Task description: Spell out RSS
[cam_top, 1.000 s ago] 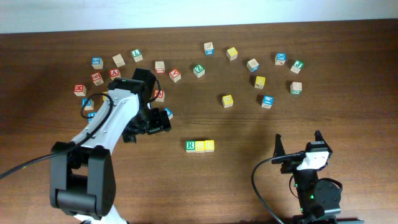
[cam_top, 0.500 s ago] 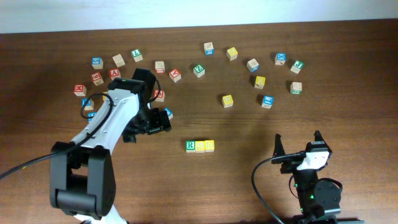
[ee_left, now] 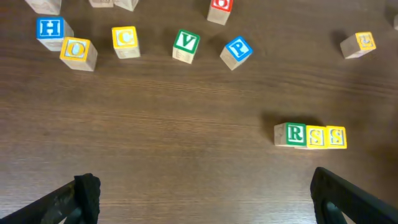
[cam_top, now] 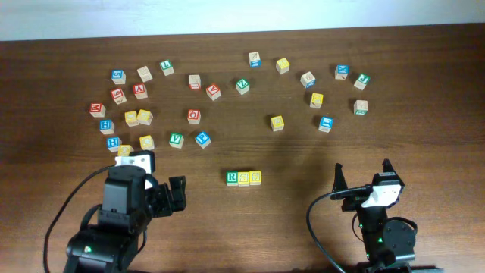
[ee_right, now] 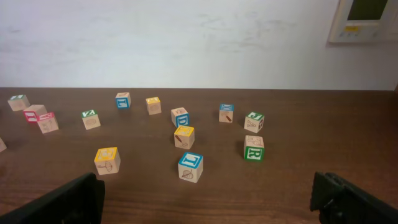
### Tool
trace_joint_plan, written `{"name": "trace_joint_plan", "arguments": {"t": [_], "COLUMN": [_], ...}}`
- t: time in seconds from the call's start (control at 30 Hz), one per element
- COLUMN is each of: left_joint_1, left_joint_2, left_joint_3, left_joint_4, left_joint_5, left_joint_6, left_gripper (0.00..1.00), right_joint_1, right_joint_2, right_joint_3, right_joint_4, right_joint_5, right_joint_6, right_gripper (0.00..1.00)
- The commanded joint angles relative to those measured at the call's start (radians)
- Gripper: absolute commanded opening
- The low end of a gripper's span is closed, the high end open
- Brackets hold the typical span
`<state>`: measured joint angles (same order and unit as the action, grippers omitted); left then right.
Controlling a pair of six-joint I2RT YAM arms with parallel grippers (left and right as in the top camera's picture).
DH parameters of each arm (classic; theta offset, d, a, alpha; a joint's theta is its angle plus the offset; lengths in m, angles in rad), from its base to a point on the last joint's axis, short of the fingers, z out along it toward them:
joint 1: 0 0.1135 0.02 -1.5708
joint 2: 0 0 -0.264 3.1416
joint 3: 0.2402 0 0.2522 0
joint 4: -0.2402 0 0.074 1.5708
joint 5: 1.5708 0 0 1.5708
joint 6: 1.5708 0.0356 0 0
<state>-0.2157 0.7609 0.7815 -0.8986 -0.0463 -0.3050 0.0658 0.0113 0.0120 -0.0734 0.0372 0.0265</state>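
A green R cube (cam_top: 232, 177) and two yellow S cubes (cam_top: 244, 178) (cam_top: 255, 177) stand touching in a row on the table's front middle. In the left wrist view the R cube (ee_left: 290, 134) and the S cubes (ee_left: 315, 136) (ee_left: 336, 137) read R S S. My left gripper (cam_top: 158, 193) is open and empty at the front left, well to the left of the row; its jaws (ee_left: 202, 199) show at the bottom corners. My right gripper (cam_top: 362, 176) is open and empty at the front right, its jaws (ee_right: 205, 199) at the bottom of its view.
Several other letter cubes lie scattered across the far half of the table, such as a blue P (cam_top: 202, 139), green V (cam_top: 176, 139), yellow cube (cam_top: 277, 122) and blue cube (cam_top: 326, 123). Another green R cube (ee_right: 254, 148) stands at the right.
My left arm has pulled back from the middle left of the table to the front left edge. Cubes it covered now show. The row and right arm have not moved.
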Motion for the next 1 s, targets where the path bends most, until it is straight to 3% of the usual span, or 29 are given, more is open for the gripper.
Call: {"name": "trace_joint_plan", "arguments": {"t": [0.0,0.17,0.2,0.27,0.3,0.5,0.67,0.8,0.97], "left_joint_1": [0.003,0.003,0.003,0.003,0.003,0.195,0.258,0.286,0.286], "left_joint_2": [0.003,-0.076,-0.193,-0.356,-0.417,-0.605,-0.756,-0.756,-0.756], "left_joint_3": [-0.011,-0.053,-0.149,-0.287,-0.349,-0.578,-0.776,-0.772,-0.773], "left_joint_4": [0.004,0.015,0.083,0.247,0.327,0.684,0.907,0.816,0.819], "left_joint_5": [-0.022,-0.029,-0.018,0.118,0.139,0.136,0.104,0.021,-0.011], "left_joint_6": [0.019,0.048,0.124,0.388,0.45,0.439,0.293,0.264,0.244], "left_gripper": [0.99,0.99,0.99,0.99,0.99,0.99,0.99,0.99,0.99], "right_joint_1": [-0.005,-0.005,-0.005,-0.005,-0.005,-0.005,-0.005,-0.005,-0.006], "right_joint_2": [-0.008,-0.008,-0.008,-0.008,-0.008,-0.008,-0.008,-0.008,-0.008], "right_joint_3": [-0.006,-0.006,-0.006,-0.006,-0.006,-0.006,-0.006,-0.006,-0.006], "right_joint_4": [-0.006,-0.006,-0.006,-0.006,-0.006,-0.006,-0.006,-0.006,-0.006], "right_joint_5": [0.0,0.0,0.0,0.0,0.0,0.0,0.0,0.0,0.0], "right_joint_6": [0.008,0.008,0.008,0.008,0.008,0.008,0.008,0.008,0.008], "right_gripper": [0.98,0.98,0.98,0.98,0.98,0.98,0.98,0.98,0.98]}}
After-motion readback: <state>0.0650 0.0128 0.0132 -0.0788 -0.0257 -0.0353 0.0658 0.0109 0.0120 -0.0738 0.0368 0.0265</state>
